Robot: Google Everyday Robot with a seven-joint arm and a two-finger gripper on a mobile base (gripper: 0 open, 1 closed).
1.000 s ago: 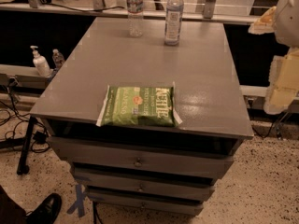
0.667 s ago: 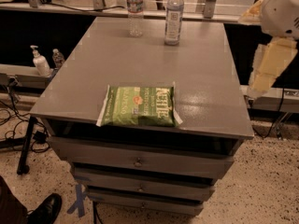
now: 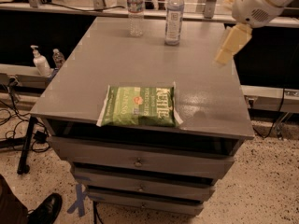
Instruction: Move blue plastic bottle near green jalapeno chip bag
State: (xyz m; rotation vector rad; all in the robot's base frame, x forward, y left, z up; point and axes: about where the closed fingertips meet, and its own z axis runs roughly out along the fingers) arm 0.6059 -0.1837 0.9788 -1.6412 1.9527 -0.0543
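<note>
The blue plastic bottle (image 3: pixel 174 16) stands upright at the far edge of the grey cabinet top (image 3: pixel 205 87), with a white cap and a pale label. The green jalapeno chip bag (image 3: pixel 139 106) lies flat near the front edge, left of centre. My gripper (image 3: pixel 224 54) hangs from the white arm at the upper right, above the cabinet's right side. It is to the right of the bottle, clear of it, and holds nothing that I can see.
A shorter clear ribbed bottle (image 3: pixel 135 11) stands just left of the blue one. The cabinet has several drawers (image 3: pixel 138 161) below. A soap dispenser (image 3: pixel 39 61) sits on a ledge at the left. Cables (image 3: pixel 14 139) and a shoe (image 3: pixel 46 210) are on the floor at the lower left.
The arm and gripper have swung in from the right edge of view, up and leftward over the cabinet's right side. The bottles and the bag have not moved.
</note>
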